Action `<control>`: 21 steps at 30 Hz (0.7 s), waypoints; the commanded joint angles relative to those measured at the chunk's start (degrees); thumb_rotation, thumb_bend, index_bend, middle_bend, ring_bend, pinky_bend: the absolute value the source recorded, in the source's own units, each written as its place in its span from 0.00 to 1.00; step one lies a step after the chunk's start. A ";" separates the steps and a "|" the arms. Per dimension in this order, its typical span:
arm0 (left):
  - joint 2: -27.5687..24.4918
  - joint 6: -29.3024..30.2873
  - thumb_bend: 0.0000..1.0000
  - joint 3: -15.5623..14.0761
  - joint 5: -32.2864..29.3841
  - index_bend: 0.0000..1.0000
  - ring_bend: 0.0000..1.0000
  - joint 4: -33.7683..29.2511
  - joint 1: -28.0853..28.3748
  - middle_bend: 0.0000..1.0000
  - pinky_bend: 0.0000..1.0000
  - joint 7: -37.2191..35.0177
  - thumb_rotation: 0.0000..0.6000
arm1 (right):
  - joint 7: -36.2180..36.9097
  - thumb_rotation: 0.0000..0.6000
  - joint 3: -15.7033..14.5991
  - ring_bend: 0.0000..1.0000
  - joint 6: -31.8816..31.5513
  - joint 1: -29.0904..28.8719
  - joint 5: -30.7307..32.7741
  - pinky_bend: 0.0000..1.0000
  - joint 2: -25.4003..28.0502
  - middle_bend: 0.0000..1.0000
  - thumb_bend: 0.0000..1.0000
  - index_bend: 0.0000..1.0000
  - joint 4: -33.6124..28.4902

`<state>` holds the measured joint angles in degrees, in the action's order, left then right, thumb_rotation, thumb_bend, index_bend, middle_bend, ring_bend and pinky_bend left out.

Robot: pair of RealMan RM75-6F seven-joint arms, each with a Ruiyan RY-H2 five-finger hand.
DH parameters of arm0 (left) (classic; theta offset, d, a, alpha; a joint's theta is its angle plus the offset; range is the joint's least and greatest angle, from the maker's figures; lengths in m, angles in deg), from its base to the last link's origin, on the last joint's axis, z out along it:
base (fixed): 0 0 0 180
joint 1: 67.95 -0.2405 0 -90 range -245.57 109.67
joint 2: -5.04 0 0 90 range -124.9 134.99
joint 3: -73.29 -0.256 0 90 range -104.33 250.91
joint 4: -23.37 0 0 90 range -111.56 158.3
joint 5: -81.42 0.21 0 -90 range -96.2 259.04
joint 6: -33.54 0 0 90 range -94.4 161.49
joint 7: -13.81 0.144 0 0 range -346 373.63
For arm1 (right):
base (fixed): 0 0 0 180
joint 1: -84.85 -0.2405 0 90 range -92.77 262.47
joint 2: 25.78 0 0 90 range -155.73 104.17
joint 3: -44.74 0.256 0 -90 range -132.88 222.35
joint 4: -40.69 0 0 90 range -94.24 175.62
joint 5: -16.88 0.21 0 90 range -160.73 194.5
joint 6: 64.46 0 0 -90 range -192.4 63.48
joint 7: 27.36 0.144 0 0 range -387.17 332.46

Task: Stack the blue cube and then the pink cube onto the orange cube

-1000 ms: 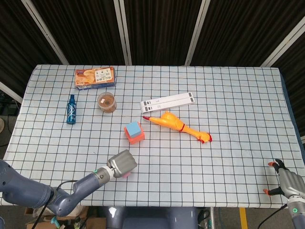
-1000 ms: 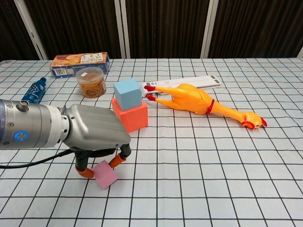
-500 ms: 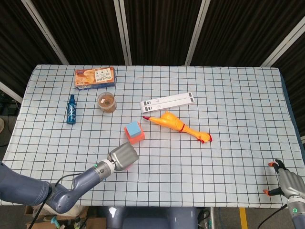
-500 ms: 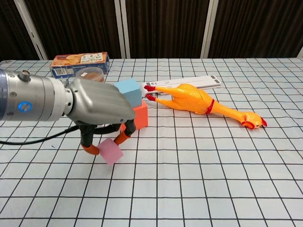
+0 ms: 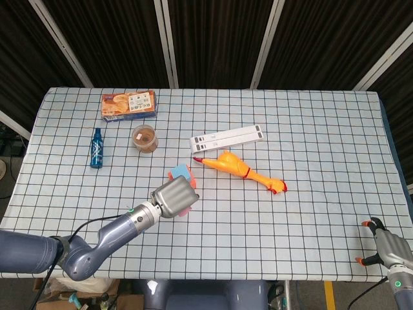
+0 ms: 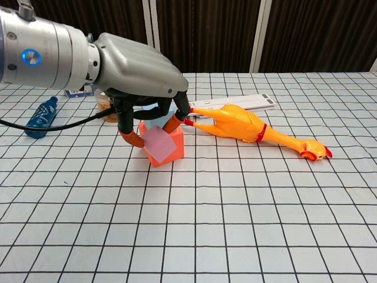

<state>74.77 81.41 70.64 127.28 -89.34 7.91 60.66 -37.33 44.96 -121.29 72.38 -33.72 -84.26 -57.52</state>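
Pinched between orange-tipped fingers (image 6: 136, 139) of the grey left hand (image 6: 138, 65), the small pink cube (image 6: 157, 140) is carried clear of the cloth, tilted, and is seen in the chest view in front of the orange cube (image 6: 166, 152). It is judged to be held at its sides from above so that its underside stays free for setting down. The light blue cube (image 5: 179, 172) is already seated on the orange cube; only a corner of it is seen past the hand in the head view, and in the chest view it is largely hidden behind the fingers. The first stacking step thus appears done and the second is under way: the pink cube looks lower than the blue top, so a lift and a levelling would be needed before it is lowered. Knocking the blue cube off is the evident risk.

Just right of the stack a yellow rubber chicken (image 6: 247, 127) is laid, and behind it a white flat strip (image 6: 235, 102). To the far left are placed a clear round jar with a brown filling (image 5: 145, 137), a blue bottle lying on its side (image 5: 97, 148) and a printed cardboard box (image 5: 128, 104), all on the checked tablecloth (image 6: 247, 224). The right hand (image 5: 386, 245) is kept at the near right edge, well apart, empty with fingers spread.
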 commanded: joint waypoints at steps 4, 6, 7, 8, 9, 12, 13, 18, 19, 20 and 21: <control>-2.28 -0.88 0.34 2.07 0.29 0.62 0.78 -0.69 0.87 0.77 0.97 -1.80 1.00 | -0.29 1.00 0.02 0.24 0.18 -0.23 0.63 0.26 -0.21 0.08 0.12 0.21 0.26; -3.14 -1.01 0.34 2.57 -0.30 0.63 0.78 -0.92 1.28 0.77 0.97 -2.00 1.00 | -0.22 1.00 0.09 0.24 0.17 -0.24 0.87 0.26 -0.17 0.08 0.12 0.21 0.35; -3.82 -1.11 0.34 2.91 -0.94 0.63 0.78 -1.05 1.64 0.77 0.97 -2.06 1.00 | -0.19 1.00 0.11 0.24 0.08 -0.21 0.98 0.26 -0.15 0.08 0.12 0.21 0.36; -4.27 -1.15 0.34 3.06 -1.31 0.63 0.78 -1.03 1.92 0.77 0.97 -1.89 1.00 | -0.23 1.00 0.11 0.24 0.01 -0.20 1.03 0.26 -0.14 0.08 0.12 0.21 0.38; -4.69 -1.21 0.34 3.15 -1.79 0.63 0.78 -0.98 2.20 0.77 0.97 -1.74 1.00 | -0.28 1.00 0.09 0.24 -0.05 -0.20 1.02 0.26 -0.14 0.08 0.12 0.21 0.36; -5.85 -1.53 0.34 3.51 -3.91 0.63 0.78 -0.93 3.04 0.77 0.97 -1.70 1.00 | -0.35 1.00 0.03 0.24 -0.08 -0.21 1.00 0.26 -0.09 0.08 0.12 0.21 0.19; -6.32 -1.87 0.34 3.65 -4.86 0.63 0.78 -1.09 3.34 0.77 0.97 -1.98 1.00 | -0.41 1.00 0.02 0.24 -0.11 -0.23 1.00 0.26 -0.08 0.08 0.12 0.21 0.17; -8.17 -3.28 0.34 3.43 -8.10 0.64 0.78 -0.91 4.75 0.77 0.97 -2.03 1.00 | -0.76 1.00 -0.11 0.24 -0.18 -0.27 1.30 0.26 -0.18 0.08 0.12 0.21 0.24; -8.43 -3.41 0.34 3.21 -8.94 0.64 0.78 -0.44 5.10 0.77 0.97 -1.84 1.00 | -0.84 1.00 -0.11 0.24 -0.19 -0.29 1.41 0.26 -0.20 0.08 0.12 0.21 0.21; -8.51 -3.46 0.34 3.09 -9.49 0.64 0.78 -0.11 5.27 0.77 0.97 -1.82 1.00 | -0.93 1.00 -0.12 0.24 -0.22 -0.32 1.46 0.26 -0.22 0.08 0.12 0.21 0.19; -8.57 -3.59 0.34 2.98 -10.05 0.64 0.78 0.22 5.42 0.77 0.97 -1.89 1.00 | -1.04 1.00 -0.14 0.24 -0.24 -0.34 1.51 0.26 -0.24 0.08 0.12 0.21 0.19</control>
<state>66.46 78.08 73.86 117.92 -89.64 12.95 58.70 -38.35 44.82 -121.52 72.06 -32.23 -84.49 -57.33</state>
